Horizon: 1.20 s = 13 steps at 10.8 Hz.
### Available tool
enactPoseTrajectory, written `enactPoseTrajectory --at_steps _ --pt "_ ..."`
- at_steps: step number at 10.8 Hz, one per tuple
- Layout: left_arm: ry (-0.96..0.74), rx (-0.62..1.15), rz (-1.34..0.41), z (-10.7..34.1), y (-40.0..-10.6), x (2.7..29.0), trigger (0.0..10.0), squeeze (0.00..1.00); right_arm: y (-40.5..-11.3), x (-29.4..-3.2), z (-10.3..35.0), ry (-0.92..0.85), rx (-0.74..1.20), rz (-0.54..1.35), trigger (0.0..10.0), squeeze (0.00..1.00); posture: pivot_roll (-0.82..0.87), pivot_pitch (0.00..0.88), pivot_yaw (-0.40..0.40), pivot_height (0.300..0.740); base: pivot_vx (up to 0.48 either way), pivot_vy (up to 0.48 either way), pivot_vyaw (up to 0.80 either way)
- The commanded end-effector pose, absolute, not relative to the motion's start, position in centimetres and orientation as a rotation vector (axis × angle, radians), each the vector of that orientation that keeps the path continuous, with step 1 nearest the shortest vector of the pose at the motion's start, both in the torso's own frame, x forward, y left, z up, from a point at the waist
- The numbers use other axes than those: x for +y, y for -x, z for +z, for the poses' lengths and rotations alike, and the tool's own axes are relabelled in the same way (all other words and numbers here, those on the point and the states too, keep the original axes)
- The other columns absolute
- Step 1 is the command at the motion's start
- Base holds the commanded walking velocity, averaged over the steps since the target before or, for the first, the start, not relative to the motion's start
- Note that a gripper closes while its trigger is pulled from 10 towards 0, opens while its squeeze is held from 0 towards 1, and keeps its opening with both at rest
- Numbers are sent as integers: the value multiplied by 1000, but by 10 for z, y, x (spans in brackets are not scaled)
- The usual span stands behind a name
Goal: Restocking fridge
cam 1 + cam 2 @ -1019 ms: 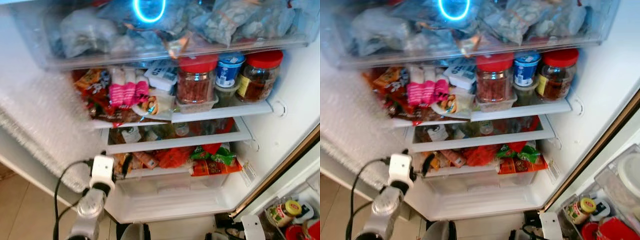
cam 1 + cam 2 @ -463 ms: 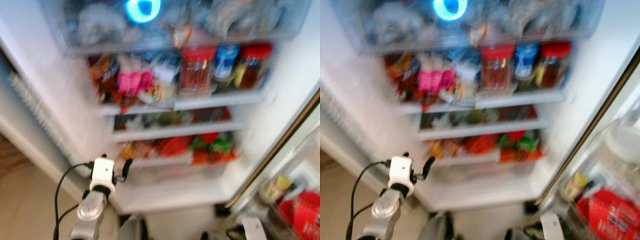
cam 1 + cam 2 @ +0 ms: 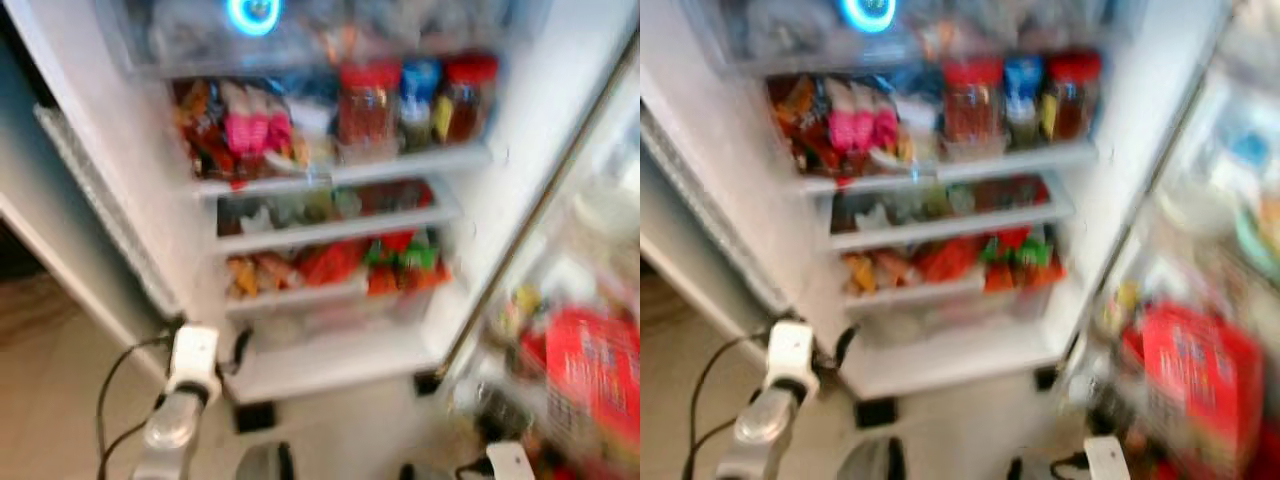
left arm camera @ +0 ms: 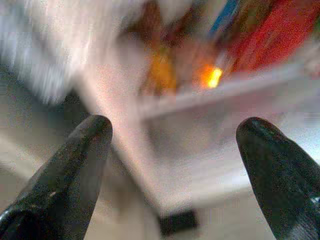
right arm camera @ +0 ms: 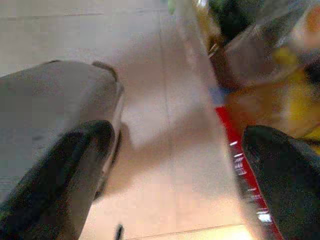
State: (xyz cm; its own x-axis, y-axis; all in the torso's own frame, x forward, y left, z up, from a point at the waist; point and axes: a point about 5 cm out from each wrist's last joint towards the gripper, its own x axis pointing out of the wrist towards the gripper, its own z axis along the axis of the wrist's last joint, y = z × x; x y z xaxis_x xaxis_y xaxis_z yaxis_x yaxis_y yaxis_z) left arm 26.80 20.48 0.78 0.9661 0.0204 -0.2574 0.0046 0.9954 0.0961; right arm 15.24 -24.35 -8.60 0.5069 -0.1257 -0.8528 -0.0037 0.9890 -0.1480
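The fridge stands open before me, its picture blurred, with packed shelves (image 3: 330, 175). The upper shelf holds red-lidded jars (image 3: 365, 100) and pink and red packets (image 3: 245, 125). Lower shelves carry orange, red and green packets (image 3: 340, 265). My left gripper (image 3: 238, 350) is low, beside the fridge's bottom left corner. In the left wrist view the left gripper (image 4: 175, 130) is open with nothing between its fingers (image 4: 87, 145). The right gripper (image 5: 180, 135) is open over the tan floor, next to red and yellow items.
The open fridge door's shelf at the right holds a red package (image 3: 590, 370) and small jars. A grey panel (image 3: 60, 220) stands left of the fridge. Tan floor (image 3: 60, 380) lies at the lower left, and a small dark object (image 3: 252, 415) sits below the fridge.
The whole picture has shifted and blurred, so the camera has moved: the fridge now sits higher and further left, and more of the door shelf shows. My left arm stays low.
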Motion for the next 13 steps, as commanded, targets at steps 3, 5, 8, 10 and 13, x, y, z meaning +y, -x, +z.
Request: enactPoseTrajectory --at_steps 3,5,8,10,13 --pt "-34 665 169 -49 -219 231 10000 0 -150 -236 -89 126 1058 -40 10000 0 38 41 40 639 0 0 0" --pt "-41 750 147 -60 -206 224 10000 0 -151 -235 -89 120 1050 -43 10000 0 30 36 43 639 0 238 0" --pt "-43 812 151 -68 -197 220 10000 0 -151 -235 -89 140 1060 -30 10000 0 25 31 45 639 0 461 0" --pt "-49 836 153 -72 -190 222 10000 0 -150 -234 -89 135 1058 -32 10000 0 22 24 49 639 0 458 528" --pt "-61 871 146 -76 -182 225 10000 0 -150 -233 -90 122 1061 -39 10000 0 18 4 57 639 0 454 0"
